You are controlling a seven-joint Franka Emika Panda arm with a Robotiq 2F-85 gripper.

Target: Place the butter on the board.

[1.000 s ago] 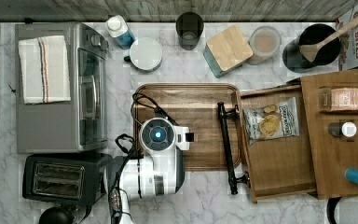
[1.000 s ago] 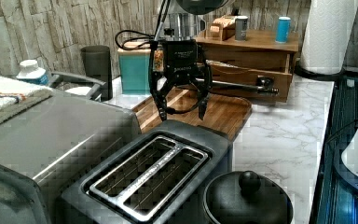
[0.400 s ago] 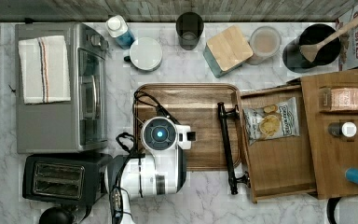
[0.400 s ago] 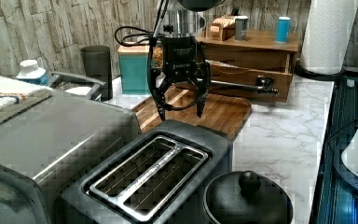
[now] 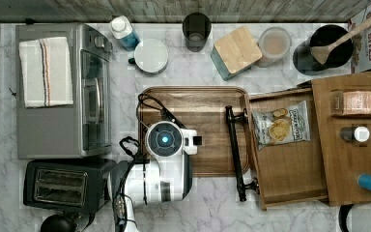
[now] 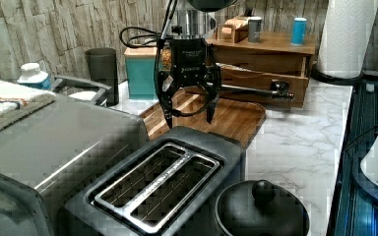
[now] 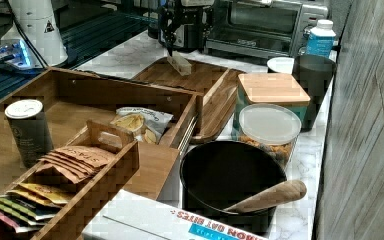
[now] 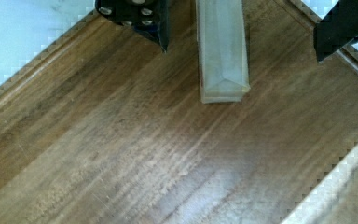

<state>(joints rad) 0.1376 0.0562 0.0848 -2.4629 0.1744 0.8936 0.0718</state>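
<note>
The butter (image 8: 221, 51) is a pale wrapped stick lying flat on the dark brown board (image 8: 121, 154). It rests on the part of the board (image 7: 205, 80) nearest the toaster oven, and the butter (image 7: 180, 63) is a small pale block there. My gripper (image 6: 189, 118) hangs open just above it, over the board (image 5: 207, 104). One black finger (image 8: 140, 18) stands on each side of the stick, and neither touches it. In the top view the arm's wrist (image 5: 164, 139) covers the butter.
A black toaster (image 6: 152, 182) and a pot lid (image 6: 261, 206) sit close in front of the arm. A toaster oven (image 5: 60, 92) flanks the board in the top view's left. An open wooden drawer (image 5: 290, 159) with a chip bag (image 5: 280, 123) borders the board in the top view's right. Canisters and cups (image 5: 195, 31) stand behind.
The gripper has lifted very slightly above the board, with its fingers staying open. Nothing else has moved.
</note>
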